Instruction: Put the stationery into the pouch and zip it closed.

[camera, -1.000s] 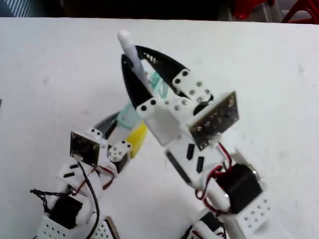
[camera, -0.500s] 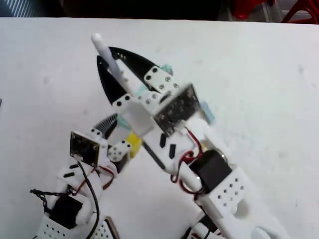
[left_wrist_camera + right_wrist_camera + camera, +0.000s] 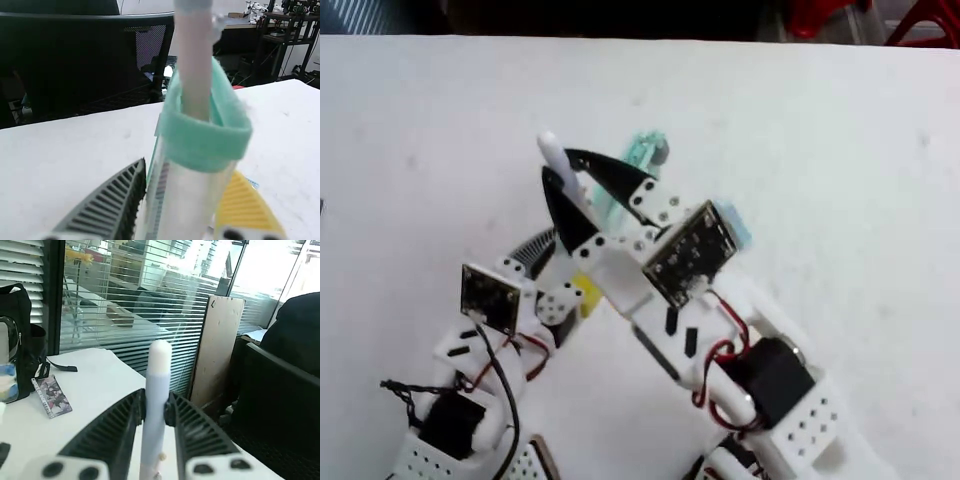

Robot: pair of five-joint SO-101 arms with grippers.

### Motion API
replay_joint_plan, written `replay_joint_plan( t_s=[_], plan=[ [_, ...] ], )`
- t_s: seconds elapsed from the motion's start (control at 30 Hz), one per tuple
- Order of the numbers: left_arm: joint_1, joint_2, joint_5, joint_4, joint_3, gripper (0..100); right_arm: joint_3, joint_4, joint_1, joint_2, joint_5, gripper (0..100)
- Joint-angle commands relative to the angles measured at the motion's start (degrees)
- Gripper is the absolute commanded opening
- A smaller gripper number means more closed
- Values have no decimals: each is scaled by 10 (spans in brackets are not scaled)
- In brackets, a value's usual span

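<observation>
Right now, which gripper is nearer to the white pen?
Right. The right gripper is shut on the white pen. The left gripper does not touch it: it holds the pouch, whose mouth the pen's end enters.

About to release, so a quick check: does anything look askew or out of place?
Nothing spilled or damaged. The pen, clamped in the right gripper, stands in the mouth of the pouch, sticking well above its rim; the left gripper holds the pouch.
</observation>
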Motion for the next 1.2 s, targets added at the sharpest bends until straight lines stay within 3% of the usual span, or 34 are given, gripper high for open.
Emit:
replay_joint_plan(
  t_s=[0.0,0.2,0.43,0.83,1.07,1.17],
  plan=[
    [1,5,-5,1,-9,229,-4,30,33,-21,5,17],
    [0,5,-7,1,-9,229,-8,36,108,16,4,24],
    [0,5,-9,1,-9,174,-25,64,114,77,7,252],
    [3,5,-6,1,-9,173,-109,111,134,80,4,238],
    [5,5,-7,1,-9,163,-123,184,203,87,4,232],
    [3,5,-15,1,-9,94,-126,234,254,105,6,164]
  ],
)
